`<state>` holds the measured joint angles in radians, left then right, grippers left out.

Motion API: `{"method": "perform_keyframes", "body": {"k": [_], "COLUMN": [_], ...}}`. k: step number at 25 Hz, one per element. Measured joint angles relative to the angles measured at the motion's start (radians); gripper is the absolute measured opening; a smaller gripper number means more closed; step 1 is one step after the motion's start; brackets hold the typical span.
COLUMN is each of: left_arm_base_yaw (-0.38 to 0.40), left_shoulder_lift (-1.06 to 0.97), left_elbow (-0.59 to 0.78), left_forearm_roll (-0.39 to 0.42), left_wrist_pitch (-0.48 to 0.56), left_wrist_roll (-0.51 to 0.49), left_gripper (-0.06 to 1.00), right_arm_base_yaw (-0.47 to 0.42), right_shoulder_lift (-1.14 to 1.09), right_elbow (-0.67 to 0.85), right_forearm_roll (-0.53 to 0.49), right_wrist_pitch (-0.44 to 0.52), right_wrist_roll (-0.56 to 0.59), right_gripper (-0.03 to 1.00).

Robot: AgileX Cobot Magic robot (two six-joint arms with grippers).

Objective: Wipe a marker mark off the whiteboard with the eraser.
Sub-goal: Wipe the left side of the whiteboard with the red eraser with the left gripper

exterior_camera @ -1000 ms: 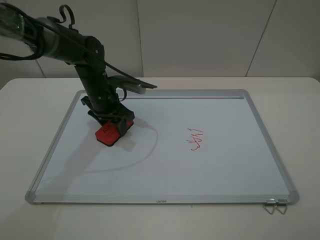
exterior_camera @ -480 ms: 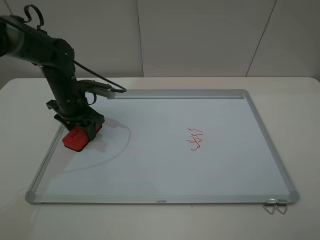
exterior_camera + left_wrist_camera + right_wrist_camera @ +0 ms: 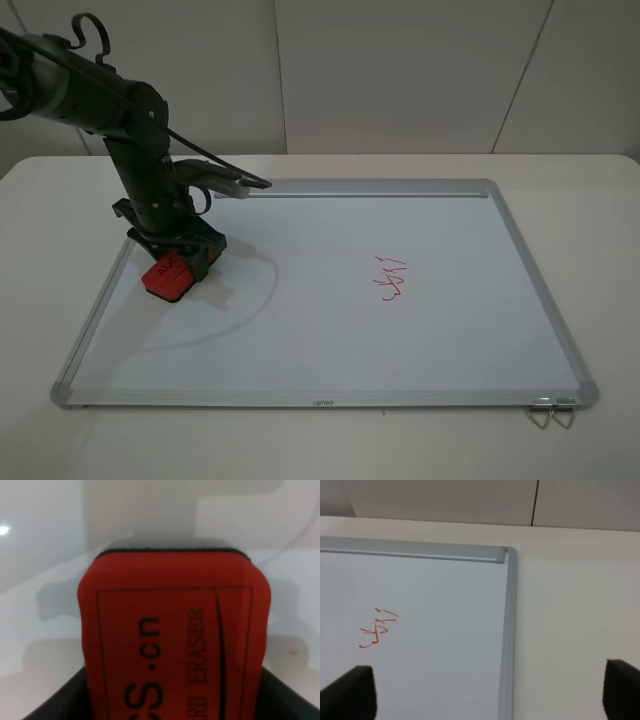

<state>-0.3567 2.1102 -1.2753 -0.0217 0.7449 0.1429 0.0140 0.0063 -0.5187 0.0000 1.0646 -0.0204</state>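
The whiteboard lies flat on the table. My left gripper is shut on the red eraser, pressing it on the board near its left frame. The left wrist view is filled by the eraser with dark lettering, black fingers at its sides. The wider-than-tall marker mark does not show in any view. The only red mark is a taller looping squiggle with short dashes, right of centre, also seen as the squiggle. My right gripper is open, facing the board's far right corner and is out of the exterior view.
A silver tray strip runs along the board's far edge. Wire clips hang at the near right corner. A thin black cable from the left arm arcs over the board. White table surrounds the board.
The left gripper carried the eraser from the board's left-middle to the left frame, then came back slightly rightward. The squiggle is unchanged.
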Motion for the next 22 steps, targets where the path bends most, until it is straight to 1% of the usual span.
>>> {"method": "perform_keyframes", "body": {"k": [2,3,4,5,6,8,11,12,15,17,20,22], "left_arm_base_yaw": [-0.05,-0.05,-0.068,-0.104,-0.123,-0.155,-0.188,-0.188,-0.203,-0.205,-0.204,-0.2], "left_shoulder_lift": [0.018,0.018,0.028,0.047,0.057,0.086,0.129,0.129,0.158,0.163,0.163,0.163], "left_elbow": [-0.027,-0.027,-0.042,-0.08,-0.099,-0.154,-0.241,-0.241,-0.304,-0.316,-0.319,-0.319], "left_forearm_roll": [-0.006,-0.006,-0.007,-0.011,-0.015,-0.038,-0.097,-0.097,-0.158,-0.177,-0.183,-0.173], "left_wrist_pitch": [0.002,0.002,0.006,0.016,0.024,0.043,0.085,0.085,0.121,0.131,0.143,0.154], "left_wrist_roll": [0.001,0.001,0.001,0.001,0.002,0.002,0.017,0.017,0.028,0.029,0.025,0.013], "left_gripper": [0.58,0.58,0.58,0.58,0.58,0.58,0.58,0.58,0.58,0.58,0.58,0.58], "right_arm_base_yaw": [0.0,0.0,0.0,0.0,0.0,0.0,0.0,0.0,0.0,0.0,0.0,0.0], "right_shoulder_lift": [0.0,0.0,0.0,0.0,0.0,0.0,0.0,0.0,0.0,0.0,0.0,0.0], "right_elbow": [0.0,0.0,0.0,0.0,0.0,0.0,0.0,0.0,0.0,0.0,0.0,0.0], "right_forearm_roll": [0.0,0.0,0.0,0.0,0.0,0.0,0.0,0.0,0.0,0.0,0.0,0.0], "right_wrist_pitch": [0.0,0.0,0.0,0.0,0.0,0.0,0.0,0.0,0.0,0.0,0.0,0.0], "right_wrist_roll": [0.0,0.0,0.0,0.0,0.0,0.0,0.0,0.0,0.0,0.0,0.0,0.0], "right_gripper": [0.83,0.83,0.83,0.83,0.83,0.83,0.83,0.83,0.83,0.83,0.83,0.83]}}
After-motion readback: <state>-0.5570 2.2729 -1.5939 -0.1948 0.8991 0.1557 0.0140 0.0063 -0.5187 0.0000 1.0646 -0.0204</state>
